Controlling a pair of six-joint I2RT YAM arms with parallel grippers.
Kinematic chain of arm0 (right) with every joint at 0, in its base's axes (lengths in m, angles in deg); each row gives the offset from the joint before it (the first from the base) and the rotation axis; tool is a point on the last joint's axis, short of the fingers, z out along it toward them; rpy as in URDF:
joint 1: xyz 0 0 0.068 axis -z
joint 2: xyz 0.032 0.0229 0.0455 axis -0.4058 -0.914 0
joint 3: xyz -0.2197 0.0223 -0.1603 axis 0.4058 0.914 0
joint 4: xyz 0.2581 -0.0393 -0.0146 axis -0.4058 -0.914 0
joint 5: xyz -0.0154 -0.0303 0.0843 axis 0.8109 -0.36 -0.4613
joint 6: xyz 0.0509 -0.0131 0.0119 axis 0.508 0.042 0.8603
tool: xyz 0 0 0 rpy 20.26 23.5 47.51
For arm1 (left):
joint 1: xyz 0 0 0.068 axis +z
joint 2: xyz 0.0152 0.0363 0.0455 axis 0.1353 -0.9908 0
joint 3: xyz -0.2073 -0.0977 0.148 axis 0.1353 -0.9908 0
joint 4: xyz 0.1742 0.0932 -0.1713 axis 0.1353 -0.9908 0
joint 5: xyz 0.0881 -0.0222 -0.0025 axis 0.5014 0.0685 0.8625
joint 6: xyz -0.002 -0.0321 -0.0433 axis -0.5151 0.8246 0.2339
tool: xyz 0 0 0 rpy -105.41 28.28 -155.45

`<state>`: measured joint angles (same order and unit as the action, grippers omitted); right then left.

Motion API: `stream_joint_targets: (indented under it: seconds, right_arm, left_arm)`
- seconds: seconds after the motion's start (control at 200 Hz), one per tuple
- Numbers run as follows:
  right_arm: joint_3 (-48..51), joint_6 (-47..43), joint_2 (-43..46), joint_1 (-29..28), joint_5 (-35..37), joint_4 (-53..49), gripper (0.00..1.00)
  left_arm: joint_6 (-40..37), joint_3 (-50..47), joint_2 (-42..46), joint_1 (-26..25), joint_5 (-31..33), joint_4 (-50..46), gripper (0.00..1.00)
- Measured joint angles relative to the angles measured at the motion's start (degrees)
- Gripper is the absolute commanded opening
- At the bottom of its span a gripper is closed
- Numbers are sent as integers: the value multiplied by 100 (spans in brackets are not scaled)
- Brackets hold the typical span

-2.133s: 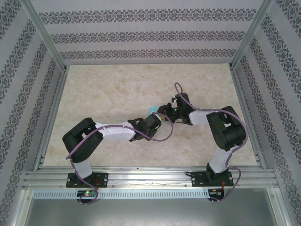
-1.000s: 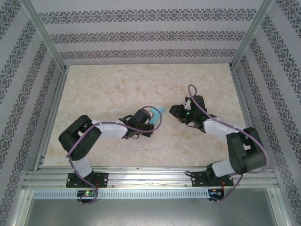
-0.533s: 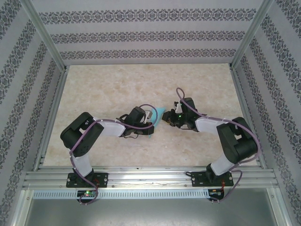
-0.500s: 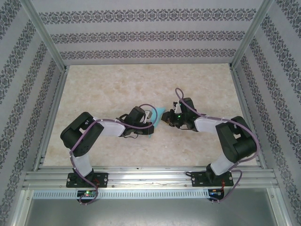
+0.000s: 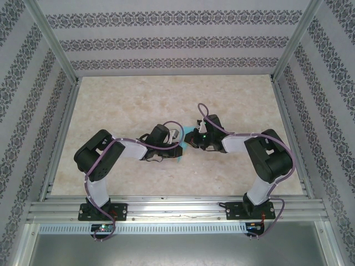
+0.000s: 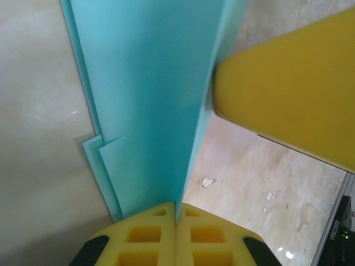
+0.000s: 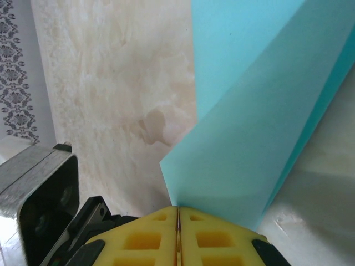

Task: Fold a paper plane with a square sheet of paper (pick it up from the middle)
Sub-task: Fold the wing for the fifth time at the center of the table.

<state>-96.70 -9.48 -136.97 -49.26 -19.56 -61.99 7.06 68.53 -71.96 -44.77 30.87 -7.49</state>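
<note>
At the centre of the top view, the folded turquoise paper [image 5: 189, 134] is between the two arms, over the beige worktop [image 5: 138, 94]. The left pincer [image 6: 176, 217], at the bottom of its wrist view, has its yellow fingers together, clamped on the paper's edge. The right pincer [image 7: 178, 215] is clamped in the same way on a layer's corner.

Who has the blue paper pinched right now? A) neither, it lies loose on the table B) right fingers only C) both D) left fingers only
C: the left fingers and the right fingers each press shut on the folded paper, which rises from their seams.
</note>
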Motion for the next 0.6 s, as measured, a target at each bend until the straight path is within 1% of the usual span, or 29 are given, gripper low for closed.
stream_joint_targets:
  seconds: [0.335, 0.6]
  right_arm:
    - [-120, -2, -236, 199, -24, 48, 10]
    - [-164, -4, -376, 271, -76, 109, 11]
  left_arm:
    - [107, -2, -61, 105, -238, 70, 0]
    - [293, 4, -170, 227, -605, 195, 0]
